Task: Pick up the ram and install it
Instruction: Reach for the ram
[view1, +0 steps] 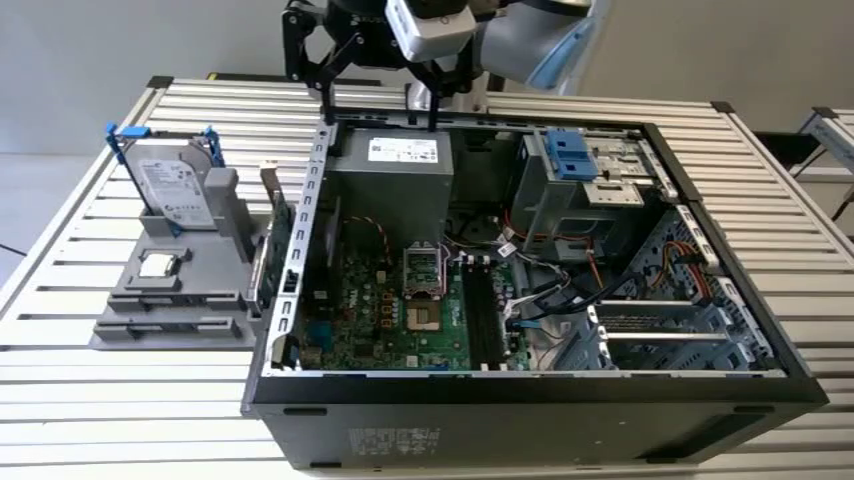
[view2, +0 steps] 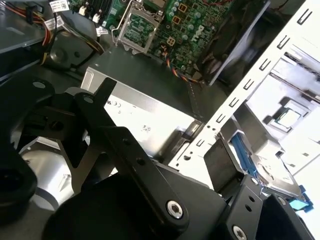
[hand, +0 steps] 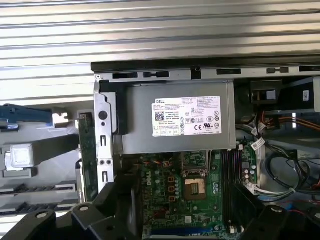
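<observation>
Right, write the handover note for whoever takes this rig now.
Hand: open, empty, above the back edge of the computer case, over the power supply.
Ram: in the grey holder, beside the case on the exterior view's left.
Done: nothing; the ram is not picked up.
Left: pick-up and install; the memory slots look empty.

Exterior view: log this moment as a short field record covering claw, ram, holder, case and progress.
claw: open, empty, above the far edge of the case, over the power supply
ram: in the grey holder, on the exterior view's left
holder also carries: hard drive, processor chip
case: side open, motherboard exposed
progress: ram not yet picked up
</observation>
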